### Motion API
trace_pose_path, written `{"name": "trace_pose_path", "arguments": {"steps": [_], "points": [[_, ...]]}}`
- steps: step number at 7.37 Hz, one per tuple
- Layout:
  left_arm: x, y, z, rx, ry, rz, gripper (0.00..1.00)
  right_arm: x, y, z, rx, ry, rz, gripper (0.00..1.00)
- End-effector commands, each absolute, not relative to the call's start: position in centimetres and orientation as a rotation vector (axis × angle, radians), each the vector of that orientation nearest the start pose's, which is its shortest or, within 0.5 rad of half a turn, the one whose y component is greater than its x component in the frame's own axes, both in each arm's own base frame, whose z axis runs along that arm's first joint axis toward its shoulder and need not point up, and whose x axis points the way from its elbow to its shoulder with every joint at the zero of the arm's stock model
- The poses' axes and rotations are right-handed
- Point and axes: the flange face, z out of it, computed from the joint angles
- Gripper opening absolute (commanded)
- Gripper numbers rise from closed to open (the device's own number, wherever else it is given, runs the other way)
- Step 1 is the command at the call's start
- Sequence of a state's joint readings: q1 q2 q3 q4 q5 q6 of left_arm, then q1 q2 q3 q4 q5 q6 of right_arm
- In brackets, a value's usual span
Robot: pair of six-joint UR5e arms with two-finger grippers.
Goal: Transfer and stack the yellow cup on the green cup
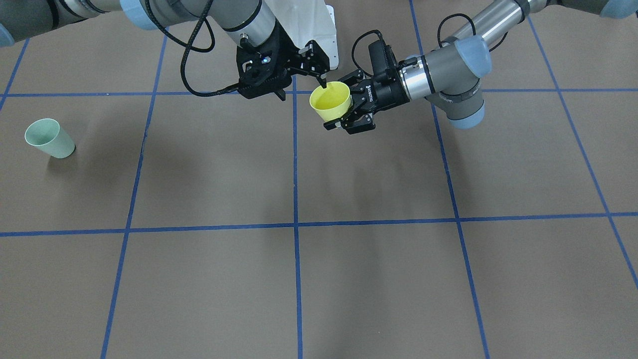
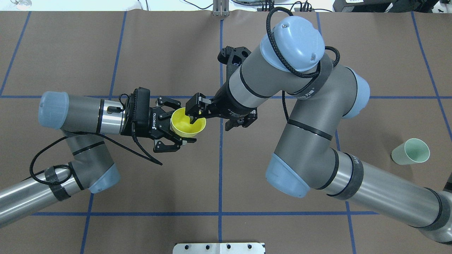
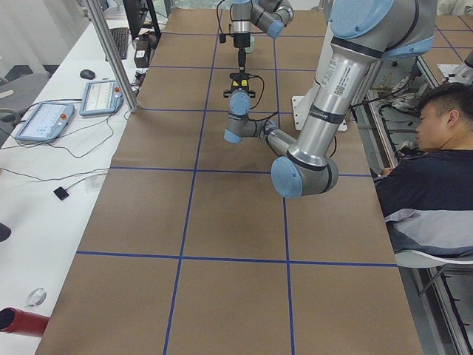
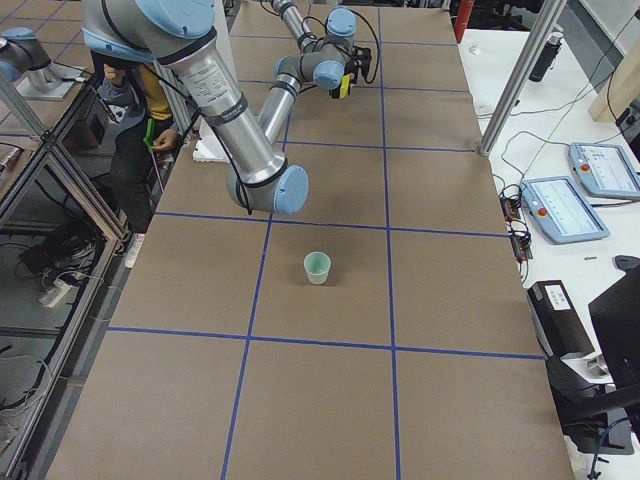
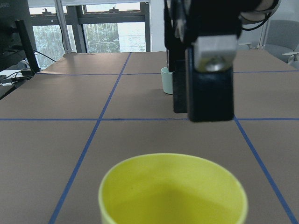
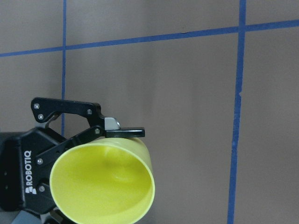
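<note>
Nearest, the left arm [image 2: 31,197]: enters low at the near left corner of the table [image 2: 152,183], folds back at the elbow, then runs level toward the middle with the wrist horizontal.

Opposite it, the right arm [image 2: 310,151]: enters at the near right corner, bends up sharply, reaches past the table's centre line and tips its wrist downward.

Farther in, the green cup [image 2: 411,151]: stands upright, mouth up, in the table's right half, about midway between the near and far edges, well apart from both grippers.

At the middle, just left of the centre line, the left gripper [image 2: 180,122]: lies sideways above the surface, jaws clamped on the yellow cup [image 2: 187,128], one finger on each side of its body. Holds that cup upright, mouth up, lifted off the table.

Over it, the right gripper [image 2: 211,119]: hangs down from above, jaws spread wide, gripping nothing. Poses one fingertip [image 1: 324,84] right at the cup's rim, on the side away from the left gripper. Cannot tell whether it touches.
</note>
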State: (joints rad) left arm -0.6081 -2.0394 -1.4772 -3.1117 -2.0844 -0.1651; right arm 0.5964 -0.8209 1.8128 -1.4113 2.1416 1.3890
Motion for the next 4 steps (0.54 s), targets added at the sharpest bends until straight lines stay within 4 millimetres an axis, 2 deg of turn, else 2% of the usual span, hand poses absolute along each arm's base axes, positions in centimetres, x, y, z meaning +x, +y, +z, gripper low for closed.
{"name": "trace_pose_path", "arguments": {"steps": [1,2,4], "points": [[44.8,-41.4,27.5,1.475,1.363,1.015,0.0,-48.3,-42.0,9.2,-0.038,-1.196,0.074,0.96],[44.8,-41.5,27.4,1.477,1.363,1.013,0.0,-49.3,-41.4,9.5,-0.013,-1.181,0.08,0.95],[44.9,-41.4,27.5,1.481,1.359,1.003,0.0,-50.1,-40.7,9.6,-0.007,-1.175,0.064,0.96]]}}
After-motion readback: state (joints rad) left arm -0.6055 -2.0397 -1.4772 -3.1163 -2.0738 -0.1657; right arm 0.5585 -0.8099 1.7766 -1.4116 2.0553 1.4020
